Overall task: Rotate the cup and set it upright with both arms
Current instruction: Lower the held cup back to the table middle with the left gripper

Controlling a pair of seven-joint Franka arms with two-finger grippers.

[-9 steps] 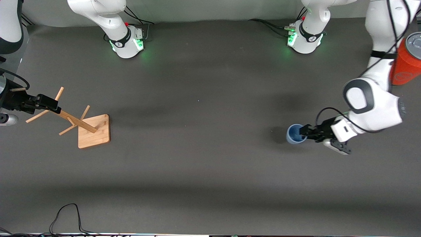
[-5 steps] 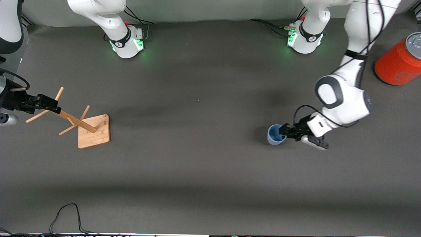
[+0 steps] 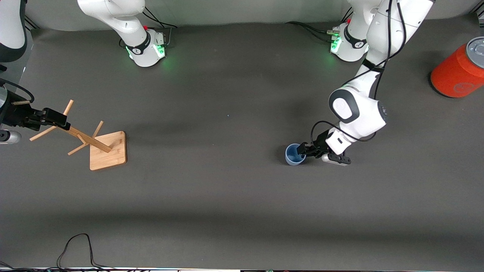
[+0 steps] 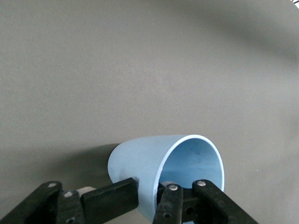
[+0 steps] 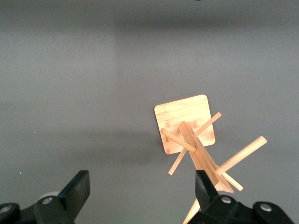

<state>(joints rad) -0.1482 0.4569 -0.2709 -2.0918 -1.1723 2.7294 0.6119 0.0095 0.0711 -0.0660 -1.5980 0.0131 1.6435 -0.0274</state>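
- The small pale blue matte tumbler cup (image 3: 295, 154) is held over the dark grey table (image 3: 227, 196), in the half toward the left arm's end and about midway between the edge with the robot bases and the camera-side edge.
- The black two-finger left gripper (image 3: 304, 150) is clamped on the cup's rim, one finger (image 4: 110, 200) outside the wall and the other inside the mouth.
- In the left wrist view the cup (image 4: 159, 172) lies tilted, its open mouth facing the gripper.
- The black right gripper (image 3: 53, 118) waits over the right arm's end of the table with its fingers (image 5: 77, 191) spread wide, holding nothing, above the pale wooden peg rack with a square base (image 3: 107, 150).
- A large red-orange can with a grey top (image 3: 459, 73) stands near the left arm's table corner.
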